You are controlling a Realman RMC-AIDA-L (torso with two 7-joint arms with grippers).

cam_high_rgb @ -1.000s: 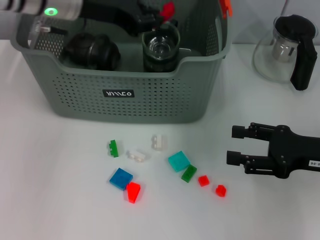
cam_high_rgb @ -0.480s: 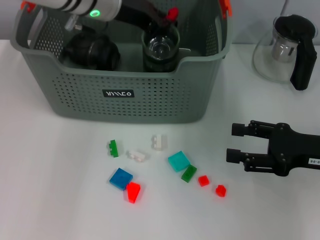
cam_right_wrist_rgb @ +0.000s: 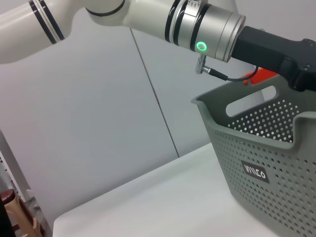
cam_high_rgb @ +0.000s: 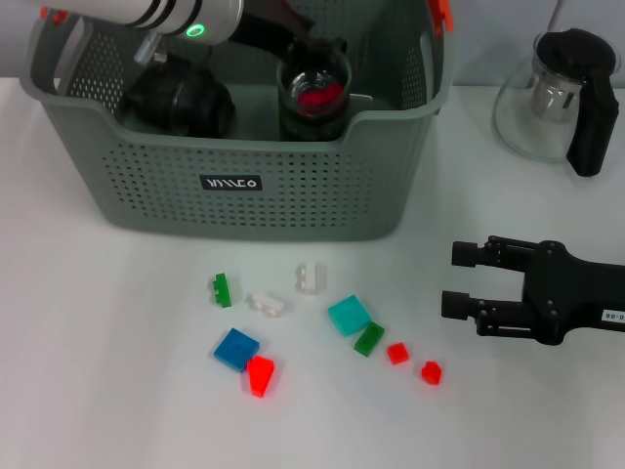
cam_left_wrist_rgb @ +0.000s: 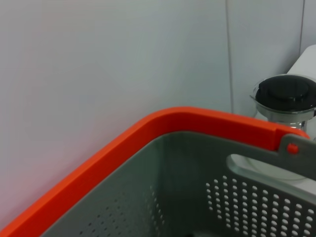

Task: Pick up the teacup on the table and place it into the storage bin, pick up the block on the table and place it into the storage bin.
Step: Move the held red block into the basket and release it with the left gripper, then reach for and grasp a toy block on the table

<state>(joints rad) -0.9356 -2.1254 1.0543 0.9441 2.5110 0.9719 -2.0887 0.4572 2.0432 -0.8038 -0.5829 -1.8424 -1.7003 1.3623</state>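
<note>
I see a grey perforated storage bin (cam_high_rgb: 244, 186) with orange-red clips, and red, green, blue blocks (cam_high_rgb: 237, 349) on the white tabletop (cam_high_rgb: 98, 371).

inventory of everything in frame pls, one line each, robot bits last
storage bin: 1, grey perforated, orange-red handle clips, back of table
dark round object: 1, black, in the bin
glass cup: 1, dark-rimmed, in the bin, red block inside
glass teapot: 1, clear with black lid and handle, beside the bin toward the robot's right
loose blocks: 9 on the table in front of the bin: 2 green, 2 white, 1 teal, 1 blue, 3 red
left gripper: over the cup in the bin
right gripper: black, open, low over the table by the blocks
</note>
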